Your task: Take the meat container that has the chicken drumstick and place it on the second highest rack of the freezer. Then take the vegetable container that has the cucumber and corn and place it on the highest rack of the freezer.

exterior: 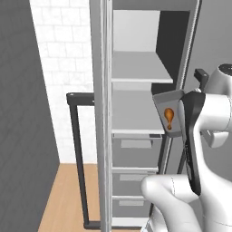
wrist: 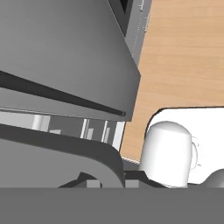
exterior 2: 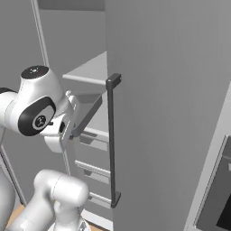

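End effector [exterior 2: 67,131] clamped on the rim of the grey meat container [exterior: 168,111], held tilted at the open freezer [exterior: 136,113]. Chicken drumstick [exterior: 168,117] lies inside the container, level with the second highest rack [exterior: 133,113], below the highest rack [exterior: 138,67].

The shallow grey meat container [exterior: 168,102] holding the small orange-brown chicken drumstick [exterior: 168,116] is partly covered by the white and black arm in the left base view, so its right side and the gripper's hold on it cannot be seen there. In the right base view the arm's white wrist hides the near end of that tray [exterior 2: 88,113], and the drumstick inside is out of sight. The tall grey freezer [exterior: 136,72] is cut off at the top edge, and its lower grey drawers [exterior: 131,181] are partly behind the arm.
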